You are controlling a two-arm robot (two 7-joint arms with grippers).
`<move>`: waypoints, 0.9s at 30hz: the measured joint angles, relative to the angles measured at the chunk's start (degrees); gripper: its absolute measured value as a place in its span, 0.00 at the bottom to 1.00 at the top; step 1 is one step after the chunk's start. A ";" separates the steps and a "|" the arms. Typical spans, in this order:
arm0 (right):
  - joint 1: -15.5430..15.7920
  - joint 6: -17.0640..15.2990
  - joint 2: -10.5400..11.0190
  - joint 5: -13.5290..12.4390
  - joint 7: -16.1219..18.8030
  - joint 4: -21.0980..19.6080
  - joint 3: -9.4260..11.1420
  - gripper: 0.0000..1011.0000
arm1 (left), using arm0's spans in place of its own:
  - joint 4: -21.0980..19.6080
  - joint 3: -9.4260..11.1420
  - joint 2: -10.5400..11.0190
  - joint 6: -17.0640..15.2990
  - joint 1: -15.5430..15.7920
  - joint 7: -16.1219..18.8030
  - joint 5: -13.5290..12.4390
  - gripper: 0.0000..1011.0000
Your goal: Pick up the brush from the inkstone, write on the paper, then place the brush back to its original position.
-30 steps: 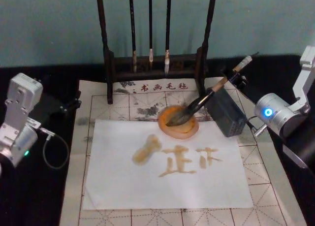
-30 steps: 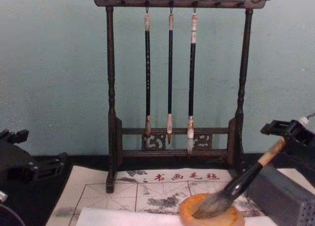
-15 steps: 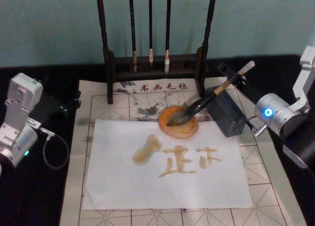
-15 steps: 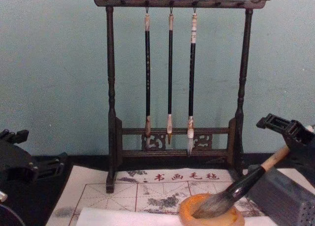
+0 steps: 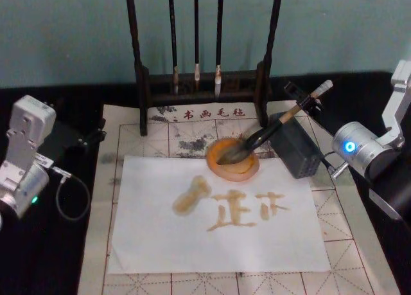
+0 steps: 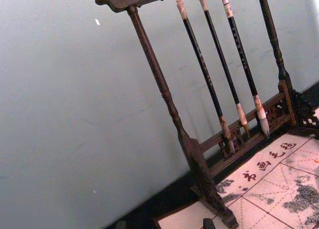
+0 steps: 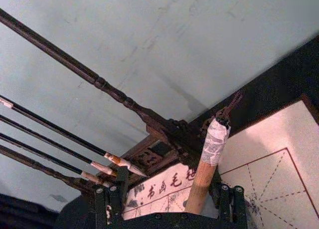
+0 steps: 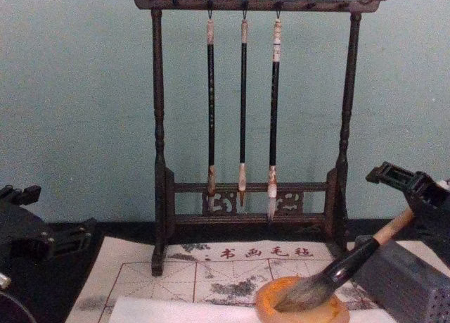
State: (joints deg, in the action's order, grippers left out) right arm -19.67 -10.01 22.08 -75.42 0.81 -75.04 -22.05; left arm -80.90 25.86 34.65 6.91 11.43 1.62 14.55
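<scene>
Right gripper (image 5: 307, 103): fingers stood spread on either side of the brush (image 5: 263, 134) handle. From there the brush slanted down, bristles in the inkstone (image 5: 233, 159), shaft over the grey block (image 5: 294, 147). Left gripper (image 8: 42, 237): parked, state unclear.

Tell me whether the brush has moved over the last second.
Yes. The brush has tipped lower: its handle now lies on the grey block, bristles in the inkstone.
</scene>
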 joint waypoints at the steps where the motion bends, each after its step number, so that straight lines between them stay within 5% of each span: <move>1: 0.00 0.00 0.00 0.00 0.00 0.00 0.00 0.99 | 0.00 0.00 0.00 0.00 0.00 0.00 0.00 0.99; 27: 3.90 1.33 3.90 -2.83 -1.23 -4.22 -0.49 0.99 | 0.00 0.00 0.00 0.00 0.00 0.00 0.00 0.99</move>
State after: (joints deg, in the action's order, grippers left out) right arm -15.77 -8.68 25.98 -78.25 -0.42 -79.27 -22.53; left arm -80.90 25.86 34.65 6.91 11.43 1.62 14.55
